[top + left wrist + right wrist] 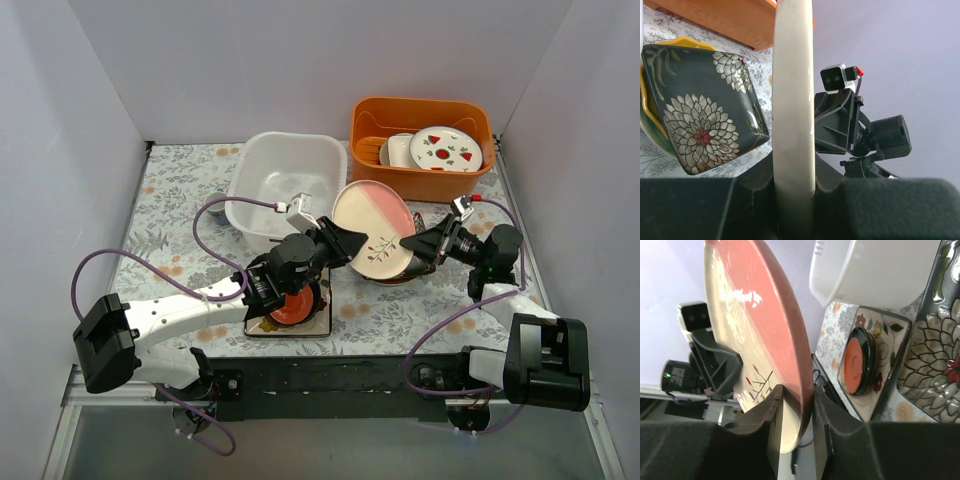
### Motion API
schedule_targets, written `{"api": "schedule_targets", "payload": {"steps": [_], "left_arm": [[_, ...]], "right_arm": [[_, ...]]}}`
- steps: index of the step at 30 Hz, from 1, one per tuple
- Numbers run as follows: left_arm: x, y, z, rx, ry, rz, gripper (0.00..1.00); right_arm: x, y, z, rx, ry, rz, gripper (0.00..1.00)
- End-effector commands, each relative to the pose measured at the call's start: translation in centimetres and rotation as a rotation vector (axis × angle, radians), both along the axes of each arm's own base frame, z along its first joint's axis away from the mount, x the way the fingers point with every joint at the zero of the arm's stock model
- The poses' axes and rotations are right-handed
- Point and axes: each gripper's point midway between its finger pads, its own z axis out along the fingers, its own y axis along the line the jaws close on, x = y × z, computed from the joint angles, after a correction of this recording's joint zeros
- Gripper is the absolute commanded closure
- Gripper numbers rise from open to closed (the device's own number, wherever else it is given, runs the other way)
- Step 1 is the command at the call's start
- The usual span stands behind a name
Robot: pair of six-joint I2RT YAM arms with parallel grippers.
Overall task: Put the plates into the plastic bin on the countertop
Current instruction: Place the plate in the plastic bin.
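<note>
Left gripper (342,240) and right gripper (412,248) both clamp the rim of one pink-and-cream round plate (372,225), tilted above the desk (170,200) just right of the white plastic bin (270,160). This looks like a handover. Next, one gripper must release before the other carries the plate left into the bin.

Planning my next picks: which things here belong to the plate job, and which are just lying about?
Job:
- pink plate
- red plate
- white square plate
- black square plate
- yellow plate
- white bin

Lying about:
- orange tub
- fruit-marked plate inside it
</note>
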Motion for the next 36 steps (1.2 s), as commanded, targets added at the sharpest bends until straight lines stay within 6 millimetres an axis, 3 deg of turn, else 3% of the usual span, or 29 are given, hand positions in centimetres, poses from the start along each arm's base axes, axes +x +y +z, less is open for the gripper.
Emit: {"api": "schedule_targets", "payload": {"steps": [1,17,21,36], "left_arm": [[1.1,1.3,-1.6,0.176,-0.044,0.043,1.00],[5.5,4.1,-0.2,0.178,-0.045,0.053,1.00],[6.1,4.9,0.8,0.160,-0.058,0.057,1.00],[7.7,7.6,4.2,0.115,-0.126,0.070,1.00]], "right_arm": [[-0.4,0.5,1.3,-0.045,-0.219,0.031,0.63],[0.1,0.4,0.9,-0.071,-0.212,0.028,0.33],[0.3,0.4,0.6,-0.097,-0.222,0.018,0.15],[0.3,0.3,0.0,-0.114,-0.214,0.011,0.12]]}}
